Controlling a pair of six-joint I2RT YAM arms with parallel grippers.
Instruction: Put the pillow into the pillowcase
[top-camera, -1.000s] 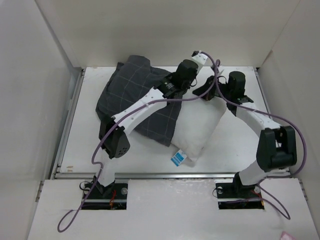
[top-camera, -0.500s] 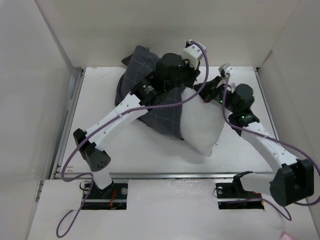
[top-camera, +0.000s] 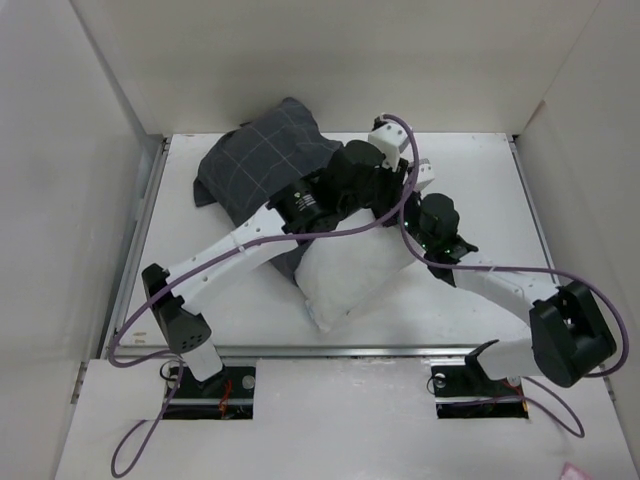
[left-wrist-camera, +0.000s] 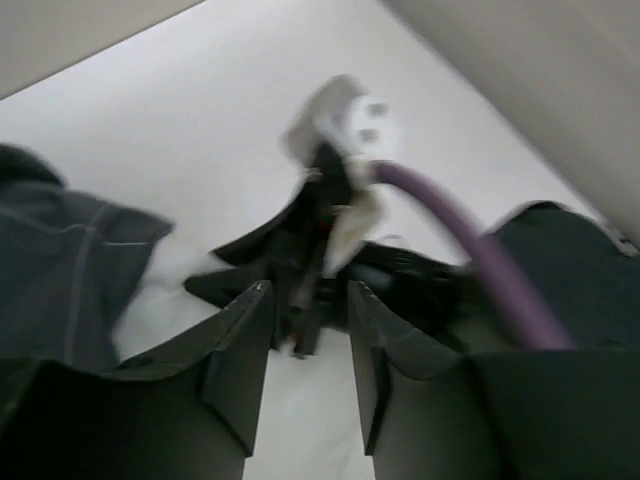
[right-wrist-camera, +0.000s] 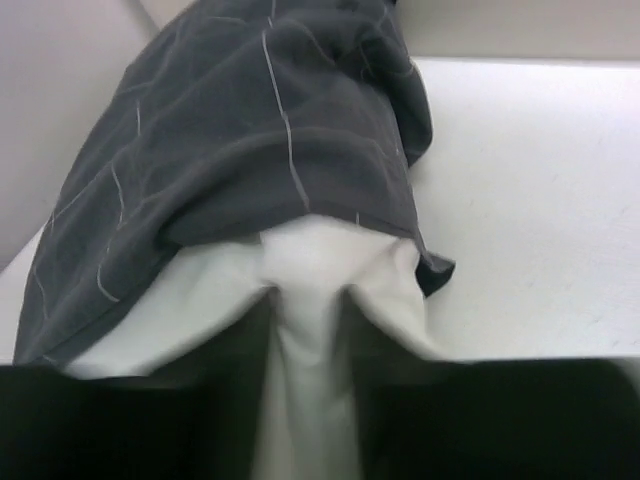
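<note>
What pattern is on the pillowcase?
Dark charcoal grey pillowcase with a thin light grid check; clearest in the right wrist view.

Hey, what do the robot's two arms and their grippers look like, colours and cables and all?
Both the left arm and right arm have slim white links joined by bulky black joint housings. A purple cable loops loosely along each. The left gripper and right gripper carry flat, dark, blade-like fingers.
</note>
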